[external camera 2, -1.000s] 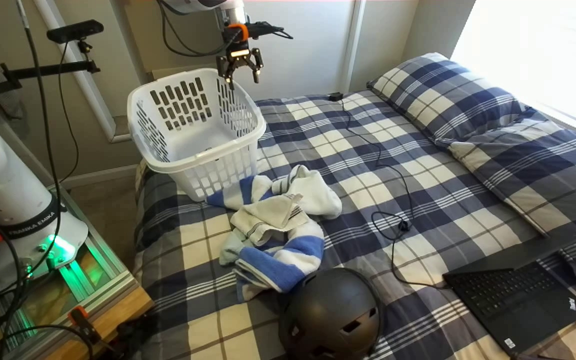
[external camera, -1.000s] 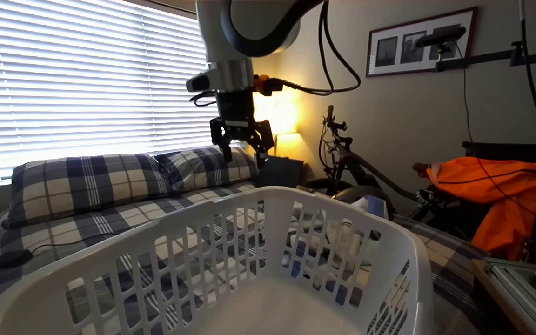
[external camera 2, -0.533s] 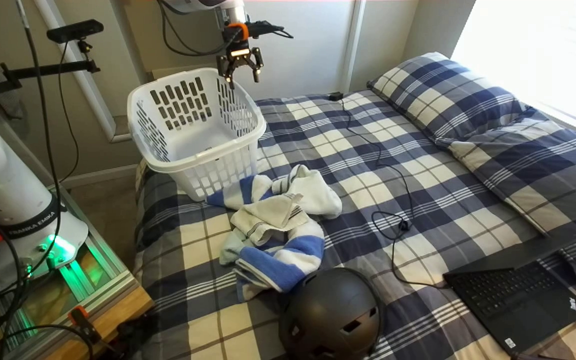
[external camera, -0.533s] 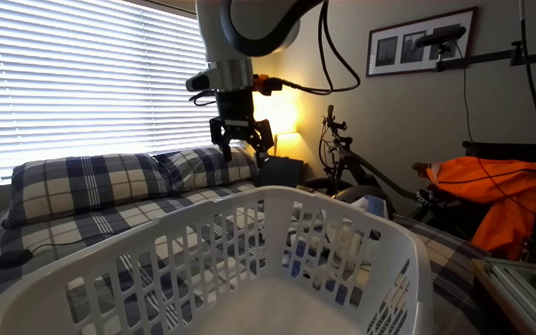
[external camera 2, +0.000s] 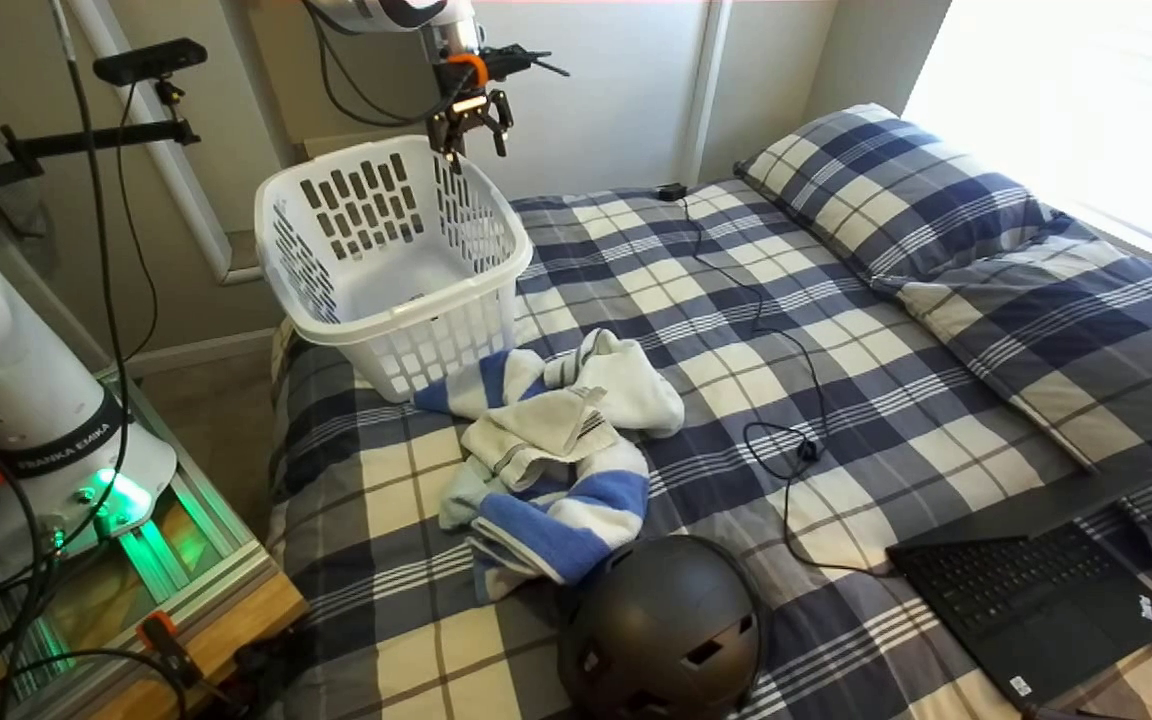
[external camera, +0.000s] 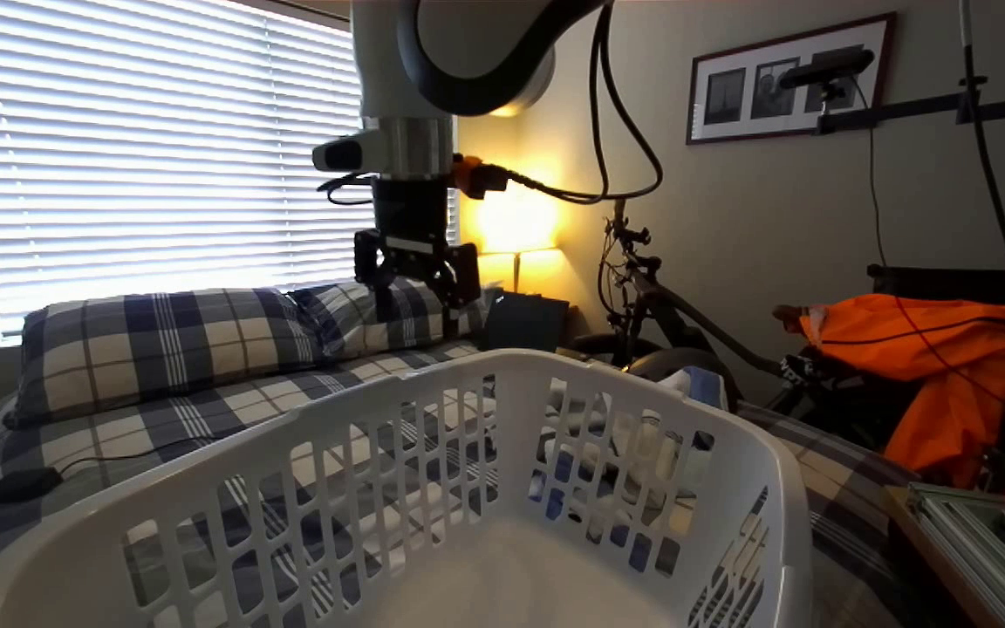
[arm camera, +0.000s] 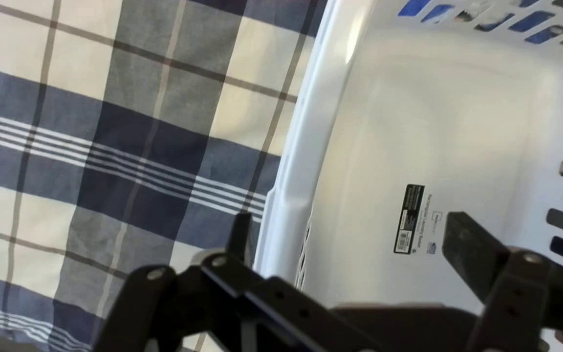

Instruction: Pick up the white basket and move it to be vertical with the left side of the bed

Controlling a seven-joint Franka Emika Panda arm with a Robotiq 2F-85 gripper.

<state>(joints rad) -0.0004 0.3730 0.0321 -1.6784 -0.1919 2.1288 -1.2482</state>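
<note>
In an exterior view the white basket (external camera 2: 436, 300) stands upright on the far left of the bed (external camera 2: 626, 270), towels (external camera 2: 541, 430) beside it; I'd say gripping, lifting and placing all remain. In an exterior view the arm (external camera: 380, 61) points its pincer (external camera: 418, 318) straight down, spread. The wrist view shows the rim (arm camera: 302, 151) between the fingers (arm camera: 474, 256), unpinched.

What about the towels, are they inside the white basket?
No, the towels lie in a heap on the bed, outside the white basket.
</note>
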